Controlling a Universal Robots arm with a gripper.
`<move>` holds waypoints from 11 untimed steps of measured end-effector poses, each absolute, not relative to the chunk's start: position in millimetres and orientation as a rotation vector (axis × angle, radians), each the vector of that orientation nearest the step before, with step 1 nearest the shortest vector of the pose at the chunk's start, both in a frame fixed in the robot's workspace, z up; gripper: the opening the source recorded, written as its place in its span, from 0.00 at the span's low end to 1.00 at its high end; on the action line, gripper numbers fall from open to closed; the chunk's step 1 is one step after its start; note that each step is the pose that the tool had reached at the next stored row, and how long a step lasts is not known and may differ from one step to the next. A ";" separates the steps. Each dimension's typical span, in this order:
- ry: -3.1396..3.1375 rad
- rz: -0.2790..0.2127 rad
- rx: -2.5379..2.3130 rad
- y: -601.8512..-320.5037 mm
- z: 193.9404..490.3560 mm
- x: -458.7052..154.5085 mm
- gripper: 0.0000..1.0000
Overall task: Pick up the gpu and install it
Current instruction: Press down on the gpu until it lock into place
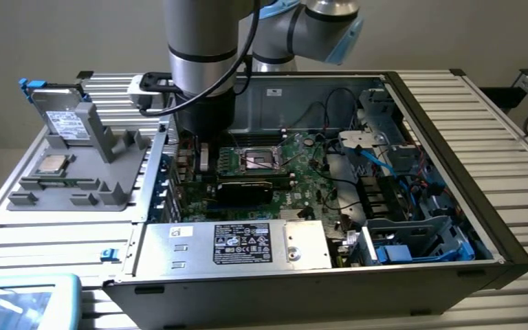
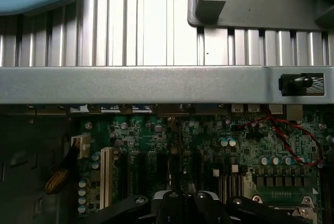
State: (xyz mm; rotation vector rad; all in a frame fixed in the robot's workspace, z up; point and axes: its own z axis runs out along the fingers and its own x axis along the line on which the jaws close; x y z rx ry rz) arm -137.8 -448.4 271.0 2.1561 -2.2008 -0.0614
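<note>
near: silver power-supply box with black label in open grey computer case on ribbed metal bench | middle: green motherboard | far, exterior view's left: tool pressed together, holding nothing, above motherboard slots
</note>
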 end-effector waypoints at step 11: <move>-2.201 -0.061 2.156 -448.4 269.6 -137.8 0.12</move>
